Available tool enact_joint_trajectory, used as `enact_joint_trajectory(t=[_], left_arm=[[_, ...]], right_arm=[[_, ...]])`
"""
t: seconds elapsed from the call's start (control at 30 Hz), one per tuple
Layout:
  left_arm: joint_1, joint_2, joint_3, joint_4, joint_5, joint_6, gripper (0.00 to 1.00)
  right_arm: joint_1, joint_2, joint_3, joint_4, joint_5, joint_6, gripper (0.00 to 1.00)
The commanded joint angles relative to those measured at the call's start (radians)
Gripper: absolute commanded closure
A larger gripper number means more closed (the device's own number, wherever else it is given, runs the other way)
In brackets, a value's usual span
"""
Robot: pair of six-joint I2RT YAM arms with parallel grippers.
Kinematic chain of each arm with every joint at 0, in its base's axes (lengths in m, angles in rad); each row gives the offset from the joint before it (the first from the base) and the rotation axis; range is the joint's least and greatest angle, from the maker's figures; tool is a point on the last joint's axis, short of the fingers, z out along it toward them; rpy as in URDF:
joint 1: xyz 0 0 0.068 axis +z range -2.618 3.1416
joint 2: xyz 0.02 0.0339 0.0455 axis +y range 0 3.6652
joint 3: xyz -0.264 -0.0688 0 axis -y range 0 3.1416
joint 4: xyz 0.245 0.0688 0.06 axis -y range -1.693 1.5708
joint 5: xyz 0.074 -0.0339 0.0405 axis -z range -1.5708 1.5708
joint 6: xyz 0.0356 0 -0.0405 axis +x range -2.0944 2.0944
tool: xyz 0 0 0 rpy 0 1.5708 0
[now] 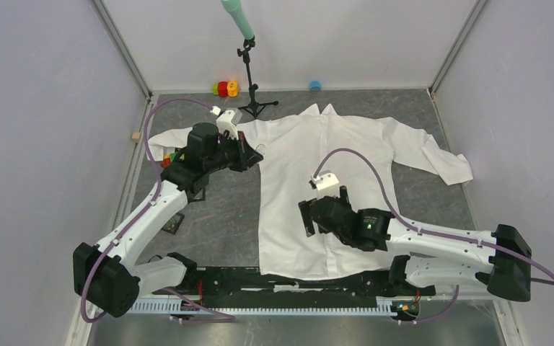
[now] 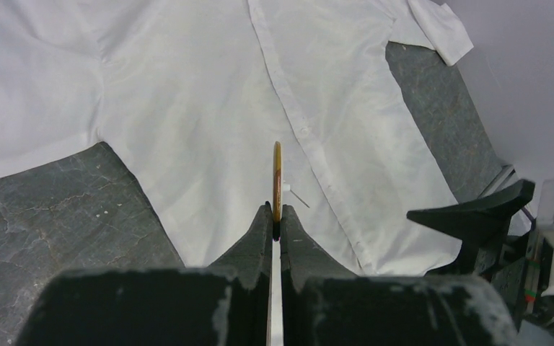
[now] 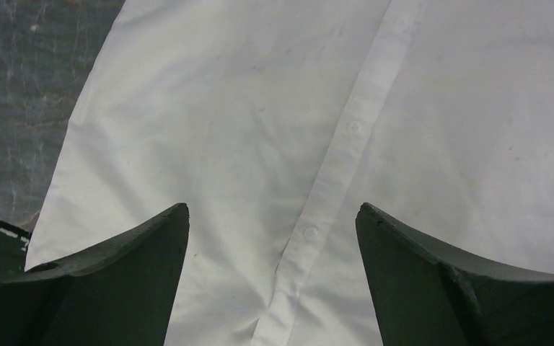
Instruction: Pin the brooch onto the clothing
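Brooch [image 2: 277, 173], clamped edge-on in my left jaws for pinning, hung above the shirt [image 2: 187, 94]; right jaws gaped empty over it, apparently ready to steady it.

The clothing [image 1: 296, 180] lies flat on the counter [image 1: 223, 216], collar far, hem near. The left hand [image 1: 251, 153] is over its far-left shoulder (the brooch [image 2: 277, 173] pinched between its fingers). The right hand [image 1: 306, 216] hovers over the near placket. Blocks [image 1: 225, 88] sit far left.

No legible txt, labels or nos. in any view.
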Motion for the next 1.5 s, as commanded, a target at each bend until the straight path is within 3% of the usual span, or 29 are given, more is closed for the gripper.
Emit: enact_joint_trajectory(t=[0.0,0.27,0.57,0.77,1.13,1.47], left_arm=[[0.003,0.018,0.002,0.042,-0.034,0.054,0.98],[0.002,0.075,0.027,0.105,-0.076,-0.015,0.98],[0.002,0.229,0.145,0.155,-0.056,-0.061,0.98],[-0.009,0.314,0.174,0.217,-0.112,-0.082,0.98],[-0.015,0.426,0.155,0.308,-0.152,-0.133,0.98],[-0.024,0.466,0.126,0.335,-0.159,-0.143,0.98]], right_arm=[[-0.155,0.009,0.058,0.082,-0.042,-0.201,0.07],[-0.483,0.134,0.191,0.189,-0.258,-0.438,0.02],[-0.701,0.366,0.372,0.289,-0.453,-0.53,0.03],[-0.742,0.514,0.479,0.311,-0.458,-0.533,0.09],[-0.742,0.804,0.721,0.312,-0.53,-0.553,0.32],[-0.695,0.909,0.743,0.266,-0.432,-0.523,0.35]])
